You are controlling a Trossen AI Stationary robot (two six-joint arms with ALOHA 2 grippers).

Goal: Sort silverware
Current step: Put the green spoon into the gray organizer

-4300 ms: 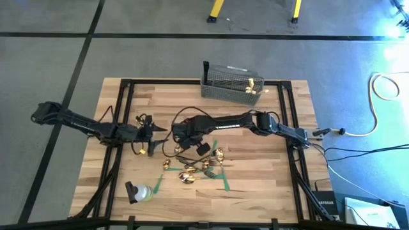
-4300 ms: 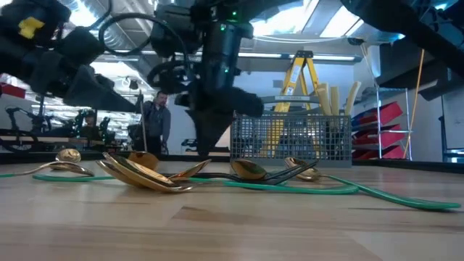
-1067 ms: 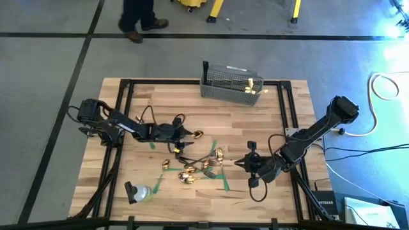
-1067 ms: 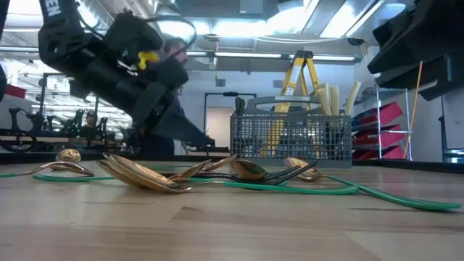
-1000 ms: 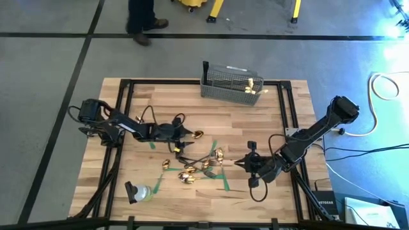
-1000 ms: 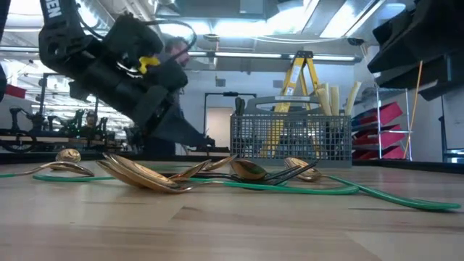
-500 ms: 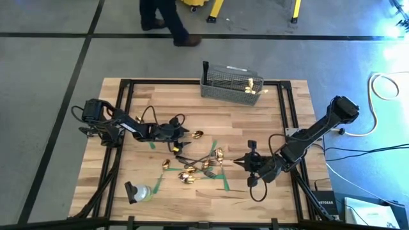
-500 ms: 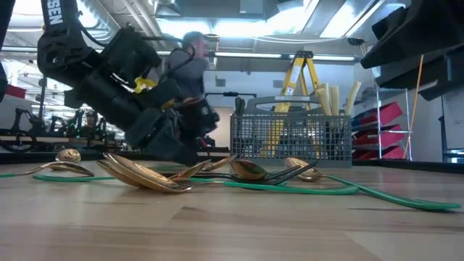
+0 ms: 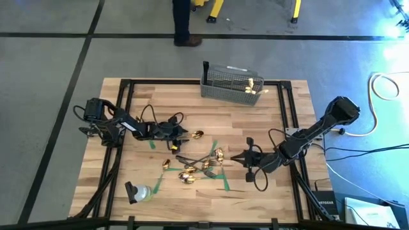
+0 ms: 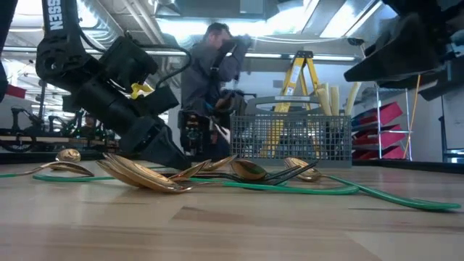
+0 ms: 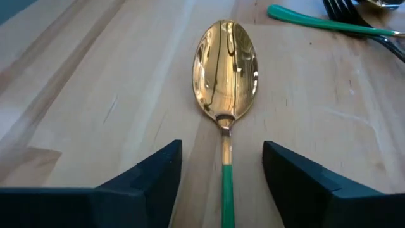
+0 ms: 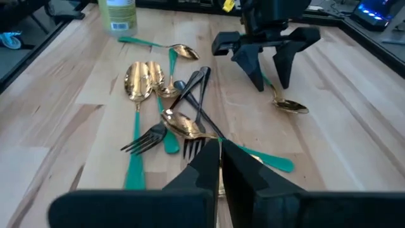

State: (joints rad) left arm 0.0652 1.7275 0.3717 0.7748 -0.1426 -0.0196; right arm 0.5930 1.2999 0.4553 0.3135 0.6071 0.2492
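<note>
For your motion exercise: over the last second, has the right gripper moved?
Yes. In the high view the right gripper has shifted up the picture, toward the basket, and slightly nearer the cutlery pile.

Bright overhead ceiling lights; glare top right of the high view. Spoon bowl (image 11: 224, 69) mirrors the light sharply. Person (image 10: 210, 80) in the low view motion-blurred. Worktop (image 9: 128, 185) evenly lit, shadows soft.

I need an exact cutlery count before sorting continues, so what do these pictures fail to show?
- Pile of silverware, high view: pieces overlap and are too small to count.
- Wire basket, low view: the mesh hides its contents' lower parts.
- Gold spoon, left wrist view: the handle's end is cut off by the picture's edge, between the left gripper's fingers.
</note>
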